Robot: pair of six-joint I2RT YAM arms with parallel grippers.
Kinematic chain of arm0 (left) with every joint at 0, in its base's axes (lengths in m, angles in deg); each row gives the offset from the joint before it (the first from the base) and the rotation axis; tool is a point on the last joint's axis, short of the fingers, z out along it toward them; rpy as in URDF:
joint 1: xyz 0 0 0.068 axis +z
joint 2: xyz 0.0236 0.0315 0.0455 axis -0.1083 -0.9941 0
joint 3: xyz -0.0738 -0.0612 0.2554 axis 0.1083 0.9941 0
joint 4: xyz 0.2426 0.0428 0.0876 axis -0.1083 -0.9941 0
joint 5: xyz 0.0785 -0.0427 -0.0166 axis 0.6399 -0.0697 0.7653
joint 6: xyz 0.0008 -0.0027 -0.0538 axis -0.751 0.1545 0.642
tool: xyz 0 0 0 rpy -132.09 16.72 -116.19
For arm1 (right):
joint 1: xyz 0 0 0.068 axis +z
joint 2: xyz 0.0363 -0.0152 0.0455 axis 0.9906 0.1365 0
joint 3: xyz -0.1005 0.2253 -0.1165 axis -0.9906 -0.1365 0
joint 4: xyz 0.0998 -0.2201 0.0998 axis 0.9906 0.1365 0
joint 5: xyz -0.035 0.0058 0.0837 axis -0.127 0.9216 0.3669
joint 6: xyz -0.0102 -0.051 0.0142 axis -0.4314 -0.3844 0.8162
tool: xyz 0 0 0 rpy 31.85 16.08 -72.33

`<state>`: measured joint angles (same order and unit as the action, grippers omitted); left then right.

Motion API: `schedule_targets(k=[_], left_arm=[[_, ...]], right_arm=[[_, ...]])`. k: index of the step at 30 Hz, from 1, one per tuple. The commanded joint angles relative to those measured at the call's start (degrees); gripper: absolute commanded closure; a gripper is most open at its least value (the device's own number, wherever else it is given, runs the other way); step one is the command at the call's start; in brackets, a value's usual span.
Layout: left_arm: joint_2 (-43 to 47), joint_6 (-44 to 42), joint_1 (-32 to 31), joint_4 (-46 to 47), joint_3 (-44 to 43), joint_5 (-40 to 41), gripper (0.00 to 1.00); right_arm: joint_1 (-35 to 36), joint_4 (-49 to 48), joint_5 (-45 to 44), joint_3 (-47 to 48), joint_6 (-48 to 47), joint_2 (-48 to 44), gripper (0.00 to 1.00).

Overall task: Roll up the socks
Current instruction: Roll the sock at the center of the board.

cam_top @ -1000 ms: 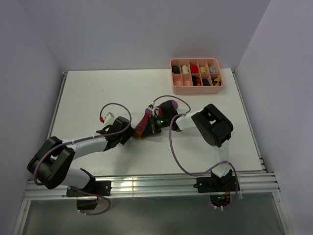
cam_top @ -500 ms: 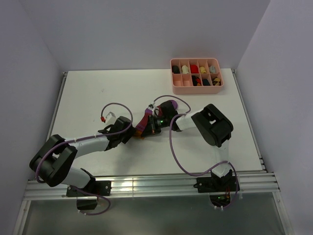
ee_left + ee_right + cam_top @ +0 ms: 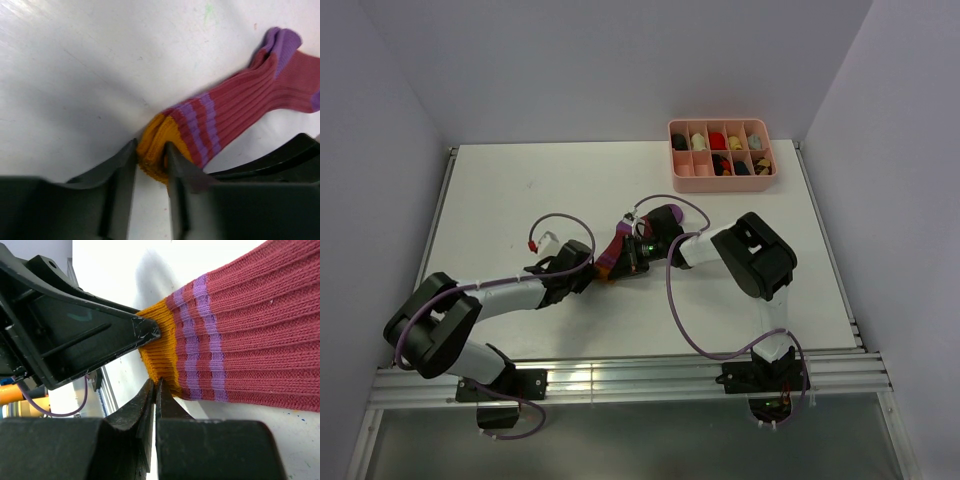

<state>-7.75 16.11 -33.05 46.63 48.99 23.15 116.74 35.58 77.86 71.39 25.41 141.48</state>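
The socks (image 3: 617,247) lie as one dark red piece with purple stripes, its purple toe toward the back and its orange cuff (image 3: 155,135) toward the front left. My left gripper (image 3: 150,155) has the bunched cuff squeezed between its two fingers; from above it sits at the cuff's left (image 3: 595,270). My right gripper (image 3: 156,385) is shut, and its tips touch the cuff's near edge (image 3: 160,347). I cannot tell whether any fabric is caught there. The left finger (image 3: 100,335) shows as a dark wedge against the cuff.
A pink divided tray (image 3: 725,184) with several small rolled sock bundles stands at the back right. Purple cables loop over the table beside both arms. A metal rail (image 3: 620,375) runs along the near edge.
The left arm has crept a little to the right, and its jaws have narrowed onto the orange cuff. The right arm and the sock's body have stayed put.
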Motion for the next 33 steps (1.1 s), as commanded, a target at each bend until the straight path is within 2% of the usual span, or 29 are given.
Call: schedule_targets(k=[1,7,9,11,12,13,16,19,26,33], left_arm=[[-0.1,0.4,-0.4,-3.2,-1.2,2.4,0.68],[-0.1,-1.9,-0.4,-5.6,-3.6,2.4,0.85],[0.0,-2.8,-0.4,-6.9,-4.5,2.3,0.90],[-0.1,-4.1,-0.4,-8.8,-6.1,2.2,0.95],[-0.5,-4.6,-0.4,-9.5,-6.8,2.1,0.95],[-0.6,-5.5,-0.4,-10.1,-8.2,2.1,0.96],[-2.5,-7.2,-0.4,-13.1,-11.4,0.8,0.99],[-5.2,-8.8,-0.3,-15.5,-14.4,-0.9,1.00],[-9.5,-10.2,0.0,-18.5,-18.1,-5.4,1.00],[-11.4,-11.4,0.9,-20.6,-20.2,-9.1,1.00]], right_arm=[[-0.5,-1.3,0.4,-0.7,-0.4,-0.1,1.00],[-0.5,1.5,-1.0,-1.0,-2.3,-1.2,1.00],[-0.5,2.4,-1.9,-1.2,-3.9,-2.4,0.95],[-0.4,2.8,-2.6,-1.9,-5.9,-4.4,0.85],[-0.2,2.9,-3.8,-2.4,-6.7,-5.2,0.81],[-0.1,3.0,-4.8,-3.1,-7.6,-6.4,0.71],[0.6,2.2,-9.0,-5.4,-11.2,-10.9,0.57],[1.4,0.4,-14.4,-7.9,-14.8,-16.0,0.49],[4.8,-12.1,-26.2,-16.9,-24.3,-24.0,0.43],[13.9,-18.5,-38.9,-20.9,-35.1,-22.7,0.39]])
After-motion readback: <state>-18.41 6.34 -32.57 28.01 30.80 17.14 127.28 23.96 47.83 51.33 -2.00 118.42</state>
